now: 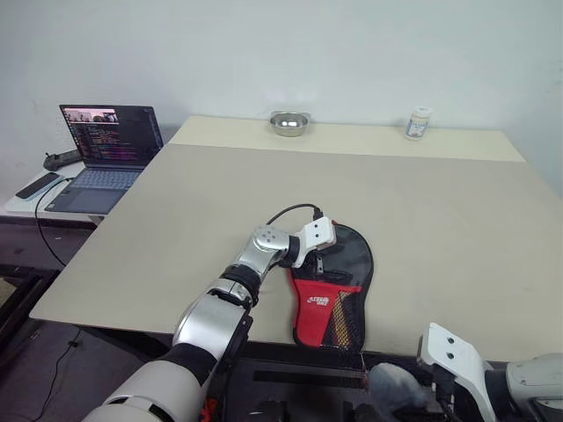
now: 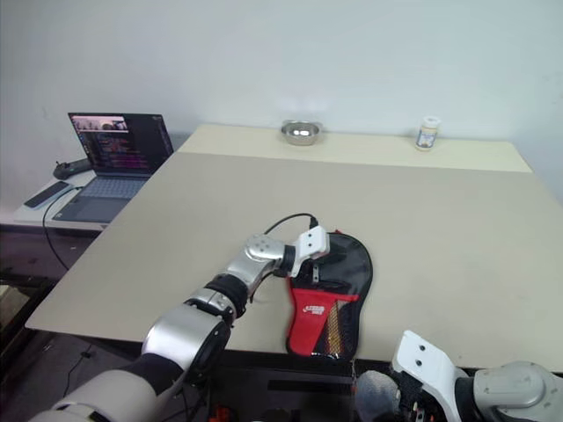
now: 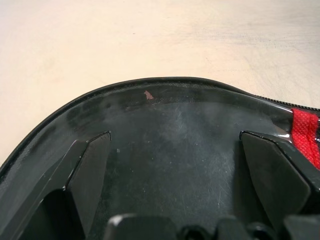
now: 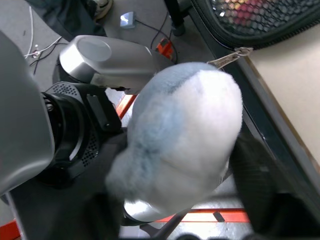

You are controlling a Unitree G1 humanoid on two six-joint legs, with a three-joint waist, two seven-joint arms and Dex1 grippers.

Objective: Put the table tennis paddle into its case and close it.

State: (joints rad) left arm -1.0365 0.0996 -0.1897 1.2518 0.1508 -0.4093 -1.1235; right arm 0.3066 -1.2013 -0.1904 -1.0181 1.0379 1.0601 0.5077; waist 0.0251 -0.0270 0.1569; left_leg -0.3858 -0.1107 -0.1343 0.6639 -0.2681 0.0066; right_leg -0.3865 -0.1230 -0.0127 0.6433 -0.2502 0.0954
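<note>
While case (image 1: pixel 334 286) overhangs table (image 1: pixel 440 220) near edge, left gripper (image 1: pixel 318 255) rests on it, fingers spread, grasping nothing; press would hold it down. Right gripper state: holding a plush toy.

Lab or office: bare table (image 1: pixel 440 220), open laptop (image 1: pixel 104 149), floor cables (image 1: pixel 53 374).

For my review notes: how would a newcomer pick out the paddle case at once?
Start at the big beige table and go to the middle of its near edge. The case lies flat there, its handle end overhanging. It is the only black, paddle-shaped pouch, with a red logo panel and mesh pocket.
</note>
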